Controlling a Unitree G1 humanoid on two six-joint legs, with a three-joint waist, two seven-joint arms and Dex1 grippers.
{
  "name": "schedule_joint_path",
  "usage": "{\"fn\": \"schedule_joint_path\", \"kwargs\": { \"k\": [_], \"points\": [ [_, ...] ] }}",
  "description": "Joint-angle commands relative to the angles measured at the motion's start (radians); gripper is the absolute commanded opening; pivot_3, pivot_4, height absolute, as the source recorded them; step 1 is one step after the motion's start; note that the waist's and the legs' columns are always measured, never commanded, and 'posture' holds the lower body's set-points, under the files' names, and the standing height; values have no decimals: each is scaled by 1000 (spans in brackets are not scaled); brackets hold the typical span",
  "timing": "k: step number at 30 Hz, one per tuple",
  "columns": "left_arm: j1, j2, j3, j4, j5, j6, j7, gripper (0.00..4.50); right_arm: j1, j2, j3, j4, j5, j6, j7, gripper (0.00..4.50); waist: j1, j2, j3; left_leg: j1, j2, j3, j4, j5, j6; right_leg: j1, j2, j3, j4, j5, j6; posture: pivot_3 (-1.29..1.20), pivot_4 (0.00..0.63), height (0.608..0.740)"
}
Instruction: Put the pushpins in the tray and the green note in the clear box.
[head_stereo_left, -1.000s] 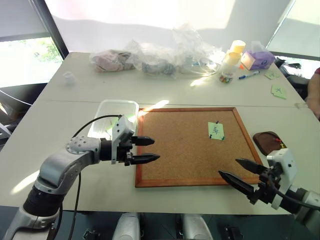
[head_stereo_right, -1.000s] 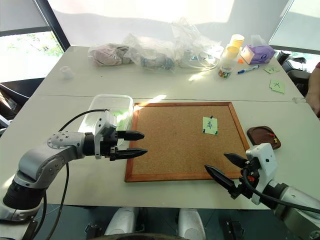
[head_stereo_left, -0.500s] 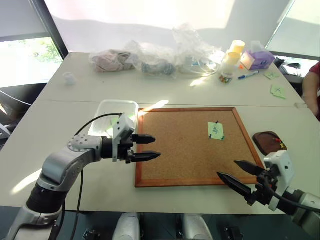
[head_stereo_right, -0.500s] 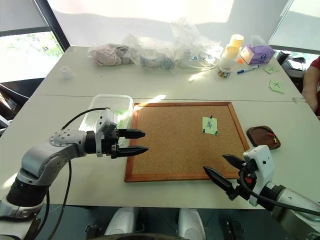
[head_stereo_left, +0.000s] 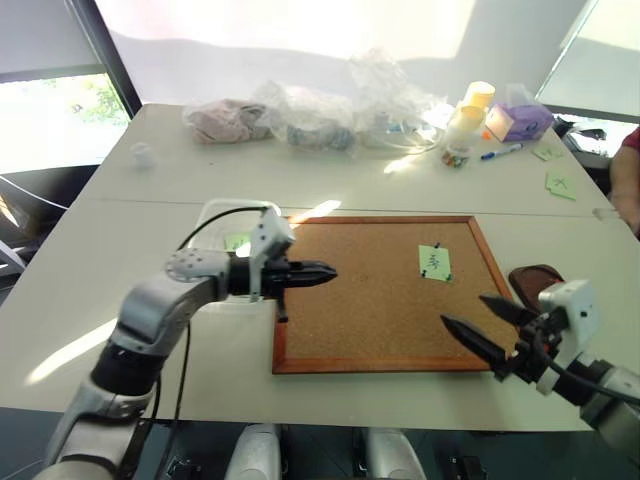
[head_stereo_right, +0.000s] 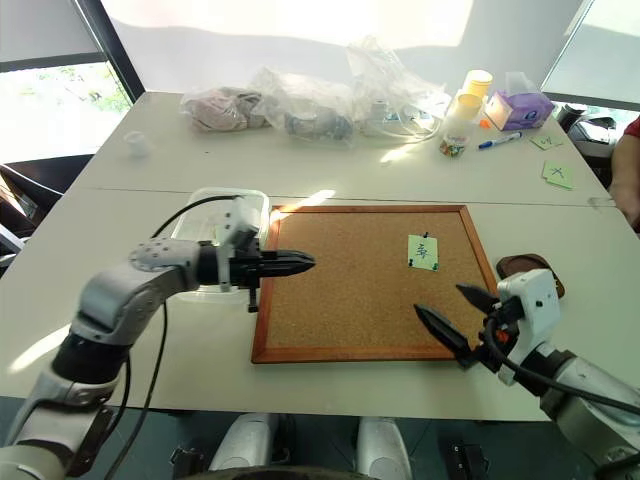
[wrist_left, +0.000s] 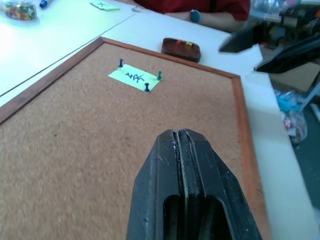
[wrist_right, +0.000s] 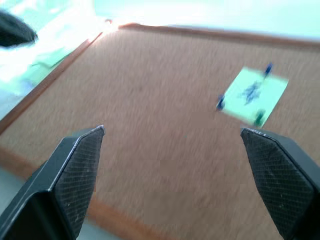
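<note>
The green note (head_stereo_left: 434, 262) lies on the corkboard, held by three pushpins (wrist_left: 146, 87) at its edges. My left gripper (head_stereo_left: 325, 273) is shut and empty. It hovers over the board's left part, pointing towards the note and well short of it. My right gripper (head_stereo_left: 462, 309) is open above the board's near right corner, with the note (wrist_right: 253, 95) ahead, beyond the tip of its right-hand finger. The brown tray (head_stereo_left: 535, 283) sits on the table right of the board, with small coloured bits in it. The clear box (head_stereo_left: 215, 208) stands left of the board, partly hidden by my left arm.
The wood-framed corkboard (head_stereo_left: 370, 300) fills the table's middle. Along the far side lie plastic bags (head_stereo_left: 320, 110), cups (head_stereo_left: 470, 100), a purple box (head_stereo_left: 518, 120), a marker (head_stereo_left: 498, 150) and green X notes (head_stereo_left: 558, 183). A person's arm (head_stereo_left: 630, 180) is at the right edge.
My left gripper has shut and moved a little further right over the board's left edge. My right gripper has moved slightly forward, still open.
</note>
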Motion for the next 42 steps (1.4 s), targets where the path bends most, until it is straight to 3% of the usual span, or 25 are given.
{"fn": "schedule_joint_path", "kwargs": {
  "k": [1,5,13,26,29,34,36,42],
  "points": [
    [-43,-60,-80,80,96,-62,24,53,-124,16,37,80,-63,-10,-74,4500,-1,0,0,0,0,0,0,0,0,0,0,0,0,0,0,0,150,740],
    [-67,-107,-161,196,231,-152,55,53,-315,21,118,237,-175,-13,-127,4500,-2,0,0,0,-4,-6,0,0,0,0,0,1,0,0,0,0,150,740],
    [-67,-147,-216,286,356,-233,52,53,-600,102,304,558,-359,-51,-100,4500,-1,3,-1,-2,-4,-7,0,0,0,-3,1,0,1,2,3,0,150,740],
    [-26,-155,-215,249,396,-195,38,53,-717,179,346,767,-491,-125,-19,4500,-3,6,-3,-2,-4,-7,0,0,0,-3,1,0,2,2,4,0,150,740],
    [-25,-157,-212,248,398,-195,39,0,-724,194,348,795,-509,-131,-3,3579,-3,6,-3,-2,-4,-7,0,0,0,-3,1,0,2,2,4,0,150,740],
    [-24,-160,-209,247,403,-192,41,0,-745,213,340,842,-522,-138,20,889,-4,6,-3,-2,-4,-7,0,0,0,-3,1,0,2,2,4,0,150,740],
    [-24,-158,-205,248,404,-193,39,0,-749,217,337,848,-525,-139,28,74,-4,6,-3,-2,-4,-7,0,0,0,-3,1,0,2,2,4,0,150,740],
    [-26,-148,-210,267,421,-199,32,0,-744,226,323,841,-540,-147,34,74,-8,6,-3,-2,-4,-7,0,0,0,-3,1,0,2,2,4,0,150,740]
  ]
}}
